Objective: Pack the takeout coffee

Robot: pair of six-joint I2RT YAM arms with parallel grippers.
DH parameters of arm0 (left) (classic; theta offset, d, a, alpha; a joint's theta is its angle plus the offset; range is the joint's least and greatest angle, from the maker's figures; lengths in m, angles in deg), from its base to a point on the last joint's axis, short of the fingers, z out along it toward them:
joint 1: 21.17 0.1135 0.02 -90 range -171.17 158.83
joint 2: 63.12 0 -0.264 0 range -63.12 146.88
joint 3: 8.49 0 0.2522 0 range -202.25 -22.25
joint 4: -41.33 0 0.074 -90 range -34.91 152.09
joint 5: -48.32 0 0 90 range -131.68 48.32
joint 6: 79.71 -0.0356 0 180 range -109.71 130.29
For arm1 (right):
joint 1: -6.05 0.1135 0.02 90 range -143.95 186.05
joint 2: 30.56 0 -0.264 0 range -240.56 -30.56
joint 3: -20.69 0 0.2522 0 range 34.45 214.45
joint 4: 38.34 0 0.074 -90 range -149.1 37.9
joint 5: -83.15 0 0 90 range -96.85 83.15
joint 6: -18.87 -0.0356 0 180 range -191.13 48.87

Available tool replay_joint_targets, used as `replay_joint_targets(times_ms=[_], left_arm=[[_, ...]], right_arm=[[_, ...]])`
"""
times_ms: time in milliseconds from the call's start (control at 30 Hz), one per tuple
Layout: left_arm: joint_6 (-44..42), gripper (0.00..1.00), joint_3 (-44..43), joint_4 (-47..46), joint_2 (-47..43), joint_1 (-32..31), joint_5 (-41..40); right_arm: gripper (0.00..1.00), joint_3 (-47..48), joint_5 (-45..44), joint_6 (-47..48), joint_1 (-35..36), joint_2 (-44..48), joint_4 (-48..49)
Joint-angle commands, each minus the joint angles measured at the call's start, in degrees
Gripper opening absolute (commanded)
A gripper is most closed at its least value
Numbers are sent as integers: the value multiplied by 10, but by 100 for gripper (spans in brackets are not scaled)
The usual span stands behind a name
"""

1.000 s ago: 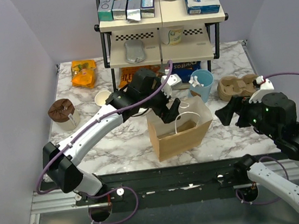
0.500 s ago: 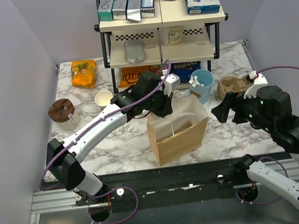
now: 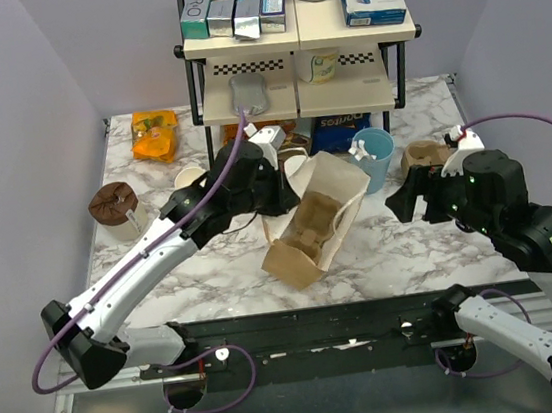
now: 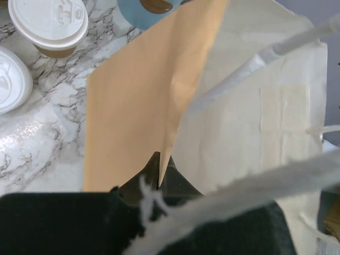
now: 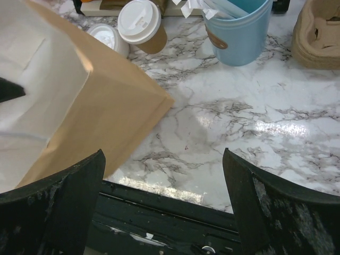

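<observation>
Left gripper [image 4: 159,178] is clamping shut on the rim of the brown paper bag [image 3: 315,224], which is leaning tilted mid-desk [image 3: 417,250]. Right gripper [image 5: 163,159] is hovering near the right edge, fingers wide apart. Small tan paper cup with white lid [image 5: 142,24] is standing behind the bag, near the light-blue cup [image 5: 237,33], toward the far edge.

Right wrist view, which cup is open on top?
The light-blue cup, with white packets sticking out; the tan cup left of it wears a white lid.
</observation>
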Motion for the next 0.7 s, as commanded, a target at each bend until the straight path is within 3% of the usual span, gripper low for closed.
replay_joint_targets(times_ms=[0,167,333,433,500,533,600,633,667], left_arm=[[65,1,76,-58,-23,29,56],[123,0,163,-145,-22,95,165],[107,2,153,-67,-13,106,72],[101,38,157,-80,-28,107,93],[100,55,164,-94,-44,106,104],[99,69,163,-95,-48,107,106],[91,82,158,-97,-60,106,110],[88,99,157,-102,-64,106,115],[83,99,156,-105,-72,106,121]], right_arm=[[100,10,-15,15,-2,-3,1],[100,7,-25,22,-2,-8,0],[100,5,-22,26,-2,-14,2],[100,8,-18,28,-3,-16,5],[100,10,-17,29,-2,-13,12],[100,10,-16,30,-3,-11,15],[100,8,-14,29,-3,-7,25],[100,7,-16,27,-2,-7,28],[100,6,-18,26,-2,-6,33]])
